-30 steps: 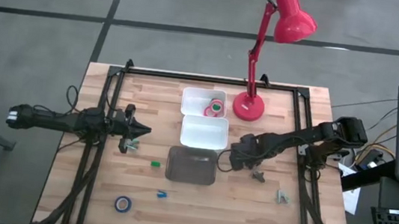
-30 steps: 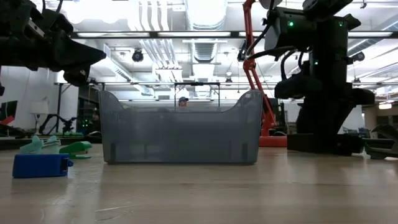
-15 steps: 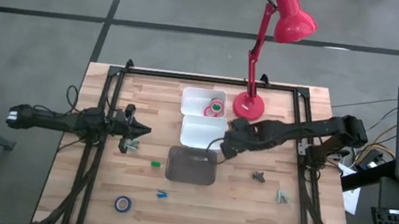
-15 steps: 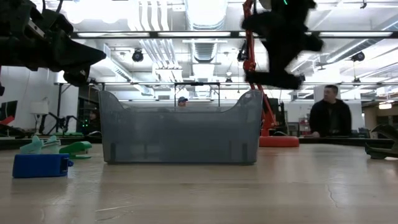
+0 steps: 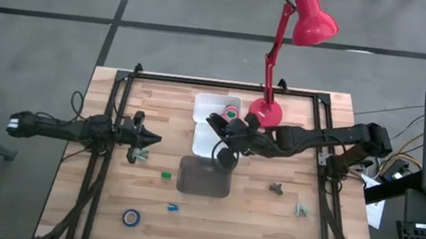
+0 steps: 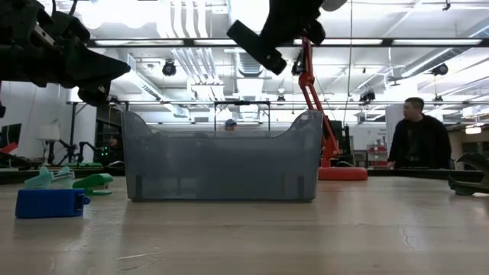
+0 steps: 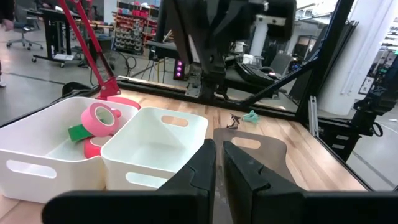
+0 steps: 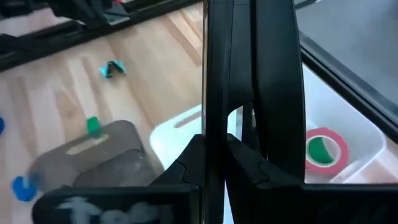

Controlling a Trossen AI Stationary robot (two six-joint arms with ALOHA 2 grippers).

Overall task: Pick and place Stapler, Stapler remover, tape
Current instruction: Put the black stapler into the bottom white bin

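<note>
a: from above, where are you?

b: my right gripper (image 5: 229,143) hangs over the middle white bin (image 5: 237,130). its jaws are pinched on the stapler (image 5: 215,123), whose free end reaches toward the far white bin (image 5: 201,104). my left gripper (image 5: 148,138) waits over the left of the table (image 5: 281,232), jaws all but closed on nothing.

a: and the tape?

b: two tape rolls (image 5: 229,115) lie in the far bin. a blue roll (image 5: 131,217) sits on the boards near the front edge.

a: from table height?

b: the stapler rides tilted, high above the grey bin (image 6: 221,164). a person (image 6: 419,137) stands well behind.

a: left wrist?

b: the middle bin looks empty from there, so i judge it the stapler's place.

a: right wrist?

b: the stapler runs long and dark between my fingers (image 8: 186,158), with a white bin below.

a: how to do it well?

b: i'd centre over the middle bin, turn the stapler to lie along it, lower until it's inside the walls, then open. dropped from this height and tilt, it might bounce out or clip the rim.
</note>
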